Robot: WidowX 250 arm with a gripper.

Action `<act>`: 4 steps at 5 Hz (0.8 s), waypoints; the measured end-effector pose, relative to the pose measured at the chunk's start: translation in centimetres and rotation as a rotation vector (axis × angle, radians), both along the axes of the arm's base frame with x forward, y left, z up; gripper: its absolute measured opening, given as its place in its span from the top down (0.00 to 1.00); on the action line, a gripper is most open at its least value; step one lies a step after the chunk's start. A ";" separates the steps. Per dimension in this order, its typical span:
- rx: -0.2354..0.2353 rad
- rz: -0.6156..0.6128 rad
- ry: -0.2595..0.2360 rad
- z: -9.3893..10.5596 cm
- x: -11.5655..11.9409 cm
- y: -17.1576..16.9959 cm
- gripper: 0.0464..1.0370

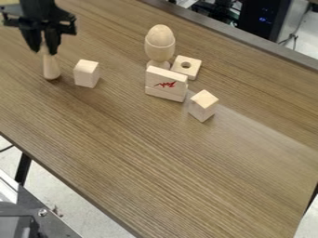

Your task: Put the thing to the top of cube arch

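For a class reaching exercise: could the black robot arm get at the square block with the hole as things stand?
Probably not yet: its gripper seems to hold a wooden peg. Once free, likely yes from above, though the egg cup stands close to the block.

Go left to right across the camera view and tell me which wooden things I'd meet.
Tapered wooden peg, left small block, red-marked block, right small block. The egg shape and holed square overlap others in the order, so they're left out.
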State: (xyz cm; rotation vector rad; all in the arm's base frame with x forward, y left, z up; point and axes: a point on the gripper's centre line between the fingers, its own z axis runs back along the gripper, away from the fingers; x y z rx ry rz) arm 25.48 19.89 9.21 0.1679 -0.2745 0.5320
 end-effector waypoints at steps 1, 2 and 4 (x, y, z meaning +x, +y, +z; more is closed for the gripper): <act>0.025 -0.015 -0.027 1.1 0.6 -1.1 0.73; 0.052 -0.031 -0.027 1.3 1.4 -2.0 0.73; 0.065 -0.079 -0.037 1.4 2.7 -3.8 0.73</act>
